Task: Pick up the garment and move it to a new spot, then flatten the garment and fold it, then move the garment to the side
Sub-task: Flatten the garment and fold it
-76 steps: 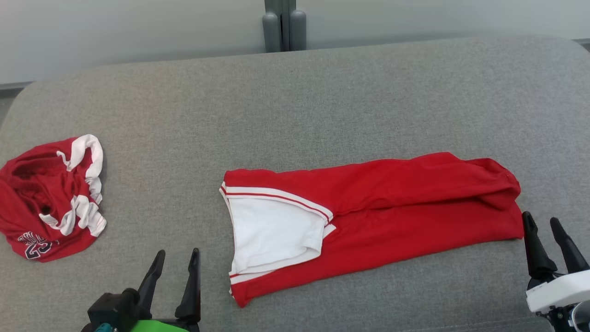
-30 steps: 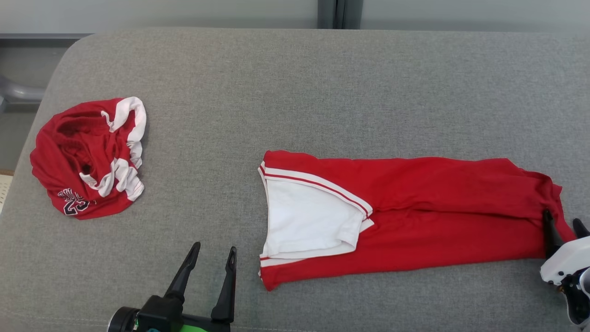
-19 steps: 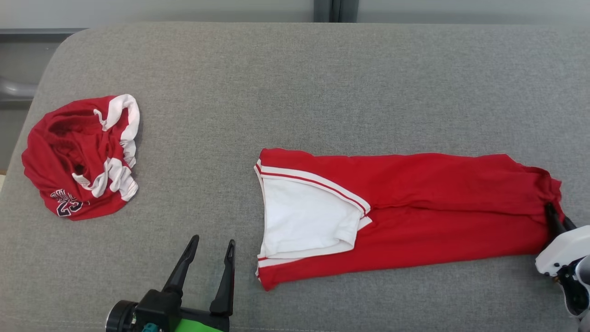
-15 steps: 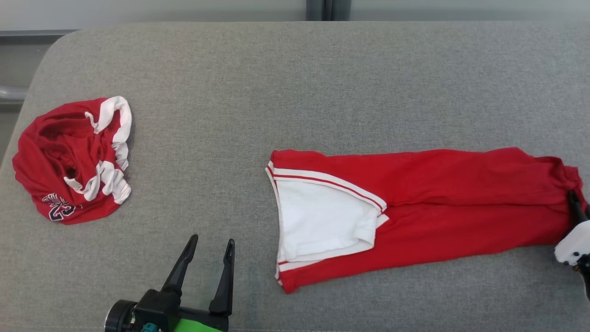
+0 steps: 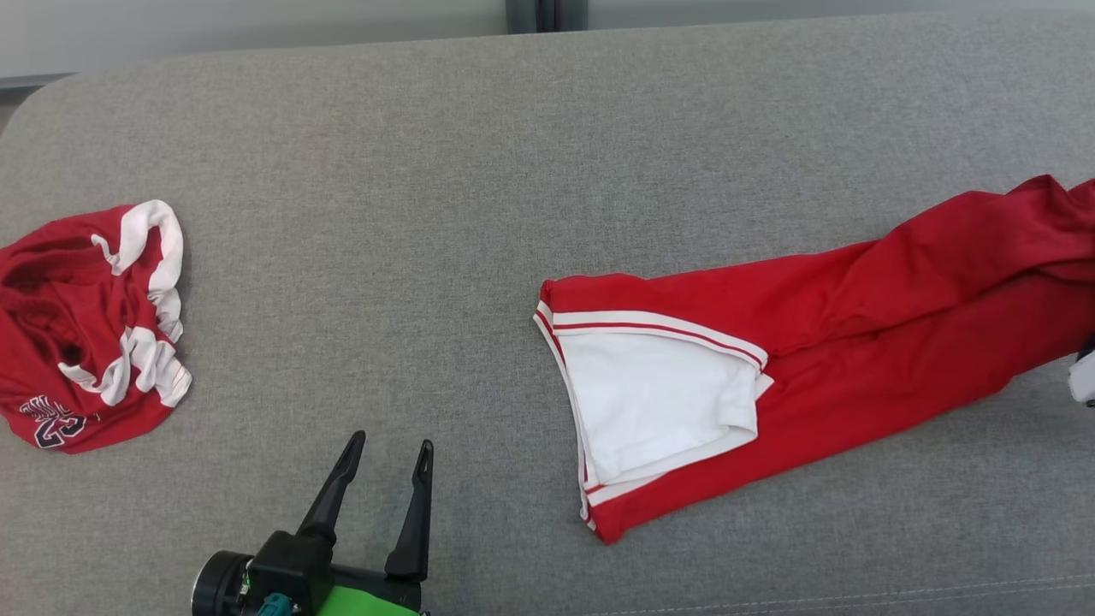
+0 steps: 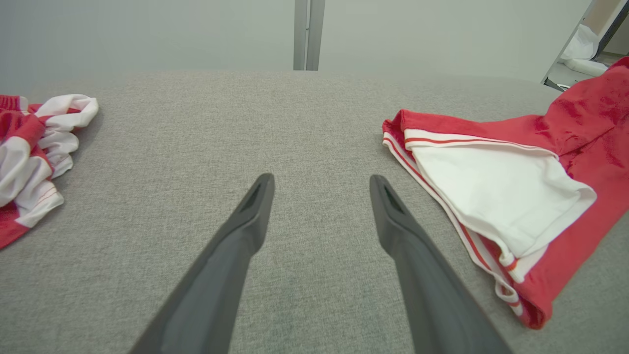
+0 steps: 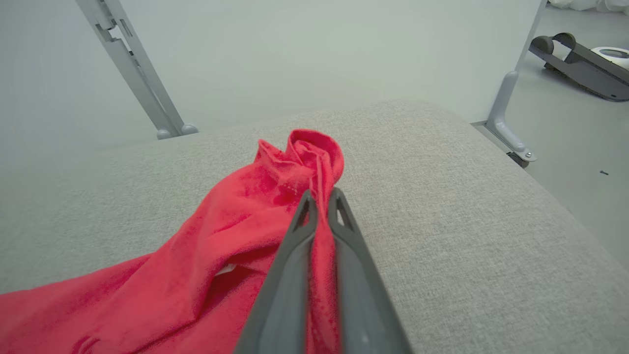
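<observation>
The right gripper [image 7: 322,194] is pinching the two o'clock end of the long red cloth garment with a white flap [image 5: 855,342], which stretches across the soft grey cloth cushion [image 5: 428,171] toward eight o'clock, where the left gripper [image 5: 390,441] hangs open and empty.

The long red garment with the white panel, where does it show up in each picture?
Head view: garment from centre to right edge.
Left wrist view: garment at the right.
Right wrist view: garment lower left to centre, pinched between fingers.
Shared landmark: the grey cushion under it.
</observation>
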Robot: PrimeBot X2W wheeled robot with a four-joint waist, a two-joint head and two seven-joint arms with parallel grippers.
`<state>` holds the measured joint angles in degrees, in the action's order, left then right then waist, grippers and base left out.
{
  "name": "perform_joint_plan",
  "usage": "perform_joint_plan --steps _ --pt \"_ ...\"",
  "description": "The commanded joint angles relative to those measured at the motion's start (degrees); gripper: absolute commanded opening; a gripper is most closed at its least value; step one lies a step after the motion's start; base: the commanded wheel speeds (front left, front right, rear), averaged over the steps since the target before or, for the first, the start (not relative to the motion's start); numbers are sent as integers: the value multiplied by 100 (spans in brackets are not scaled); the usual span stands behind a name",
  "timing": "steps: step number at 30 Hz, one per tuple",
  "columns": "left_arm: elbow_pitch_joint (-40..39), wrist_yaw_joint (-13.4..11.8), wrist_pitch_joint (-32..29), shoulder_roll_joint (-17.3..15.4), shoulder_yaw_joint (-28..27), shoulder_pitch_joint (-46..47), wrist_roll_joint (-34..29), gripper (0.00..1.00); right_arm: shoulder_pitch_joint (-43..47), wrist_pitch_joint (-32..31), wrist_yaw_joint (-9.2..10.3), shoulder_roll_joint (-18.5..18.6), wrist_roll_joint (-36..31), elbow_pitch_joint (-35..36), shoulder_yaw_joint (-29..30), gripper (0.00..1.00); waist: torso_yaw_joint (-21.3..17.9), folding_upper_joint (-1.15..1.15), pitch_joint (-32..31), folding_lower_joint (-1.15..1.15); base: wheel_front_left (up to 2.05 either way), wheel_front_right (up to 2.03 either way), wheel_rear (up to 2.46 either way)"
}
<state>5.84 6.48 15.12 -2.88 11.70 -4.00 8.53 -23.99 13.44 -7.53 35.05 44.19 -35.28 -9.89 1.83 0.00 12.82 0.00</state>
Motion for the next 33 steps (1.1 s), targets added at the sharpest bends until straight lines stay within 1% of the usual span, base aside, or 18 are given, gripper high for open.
perform_joint_plan --steps 1,6,10,15,18,22,26,30,33 --pt "15 -18 3 -4 13 34 69 100 138 -74 7 -39 -22 226 -28 0 -21 0 -95 0 0 0 0" --pt "4 -61 3 -5 50 -31 112 100 459 -386 7 -168 -196 1187 -13 0 46 0 -259 0 0 0 0" --pt "7 -99 2 -6 75 -116 187 100 736 -813 6 -494 -446 2008 83 0 145 0 -381 0 0 0 0" --pt "23 -144 3 -6 142 -126 266 100 989 -1301 4 -1075 -850 2753 205 0 323 0 -437 0 0 0 0" --pt "22 -168 2 -6 200 -111 323 100 1148 -1555 4 -1510 -1090 3093 212 0 482 0 -447 0 0 0 0" --pt "50 -165 3 -6 262 -145 367 100 1315 -1793 4 -2002 -1309 3387 68 0 656 0 -440 0 0 0 0" --pt "81 -153 3 -6 281 -105 383 100 1373 -1898 4 -2374 -1450 3442 -149 0 800 0 -411 0 0 0 0" --pt "93 -162 3 -5 328 -38 435 100 1354 -2002 4 -2584 -1531 3278 -447 0 910 0 -386 0 0 0 0" --pt "98 -183 3 -5 348 -25 438 100 1344 -2102 4 -2649 -1527 3165 -646 0 962 0 -365 0 0 0 0"
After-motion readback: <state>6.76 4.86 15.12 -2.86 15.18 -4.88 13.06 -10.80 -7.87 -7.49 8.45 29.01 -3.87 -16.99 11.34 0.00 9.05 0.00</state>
